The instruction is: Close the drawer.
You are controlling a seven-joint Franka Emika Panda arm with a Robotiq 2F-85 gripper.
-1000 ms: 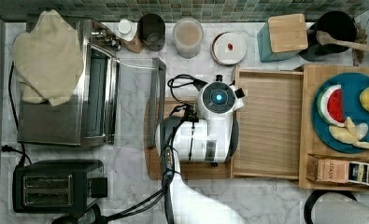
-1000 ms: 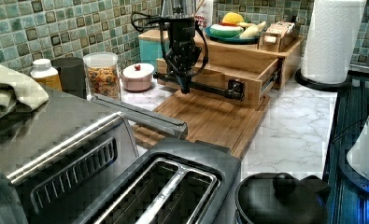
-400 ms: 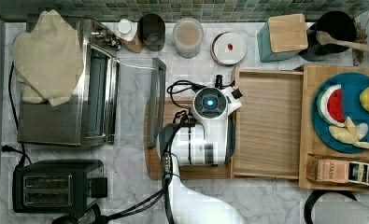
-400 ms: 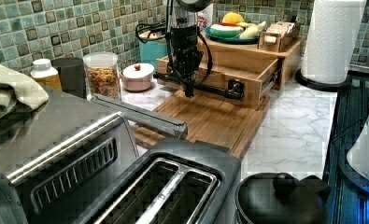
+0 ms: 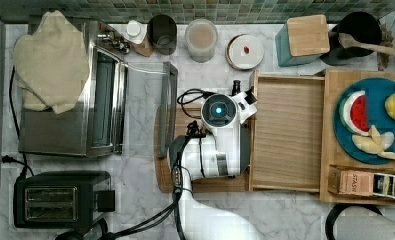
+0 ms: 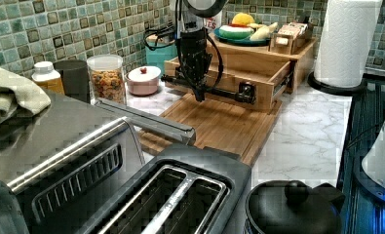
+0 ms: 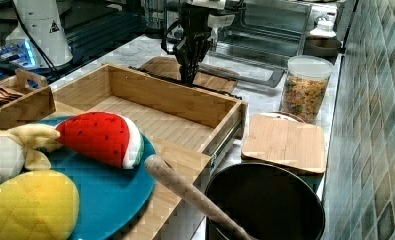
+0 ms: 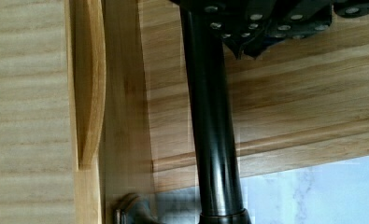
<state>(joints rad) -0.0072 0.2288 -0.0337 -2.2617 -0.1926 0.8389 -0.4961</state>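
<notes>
- White marbled tabletop (image 5: 135, 195) runs under everything you see, backed by a green tiled wall (image 6: 58, 29).
- Going left to right across the top view, take the drawer (image 5: 287, 135) as your landmark: farthest to its left sits the steel toaster oven (image 5: 70, 105) with a beige cloth (image 5: 50, 60) draped on its top and its glass door (image 5: 166, 107) folded down toward the drawer.
- Below the oven, at the top view's lower left, you have a black toaster (image 5: 60, 200).
- Between the oven door and the drawer lies a darker wooden cutting board (image 6: 214, 122), touching the drawer's front.
- Your hand (image 6: 199, 95) hangs over that board, at the drawer's black bar handle (image 6: 214, 90); in the left view its fingers point down right at the bar, and they are pressed together.
- The drawer itself stands pulled well out of the bamboo box (image 5: 365, 80), toward the board, with its bare striped floor showing.
- Behind the drawer, along the wall, you see a cereal jar (image 5: 201, 39), a small lidded bowl (image 5: 245, 51) and a teal container with a bamboo lid (image 5: 305, 37).
- To the drawer's right, on the box's top, a blue plate (image 5: 380, 150) carries a toy watermelon slice (image 5: 355, 111).
</notes>
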